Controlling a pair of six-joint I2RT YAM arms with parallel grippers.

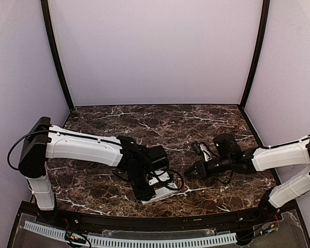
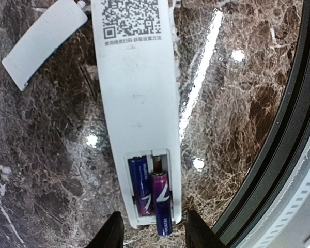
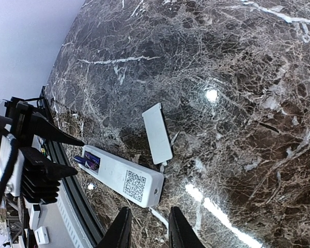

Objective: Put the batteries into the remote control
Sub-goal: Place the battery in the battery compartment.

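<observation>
The white remote control [image 2: 137,98] lies back side up on the marble, its QR code showing, and is also seen as the remote control [image 3: 125,179]. Two blue-purple batteries sit in its recess. The left battery [image 2: 139,186] lies fully in. The right battery [image 2: 161,199] is tilted, its end poking past the remote's end. My left gripper [image 2: 154,235] is open, fingers straddling that end without touching it. My right gripper [image 3: 150,230] hovers just off the remote's other end, its jaws apart and empty; the right gripper [image 1: 189,171] shows from above.
The separate white cover plate [image 2: 44,41] lies on the marble beside the remote, seen too as the cover plate [image 3: 157,132]. The table's black front rim [image 2: 279,155] runs close to the remote's battery end. Pale walls enclose the back and sides.
</observation>
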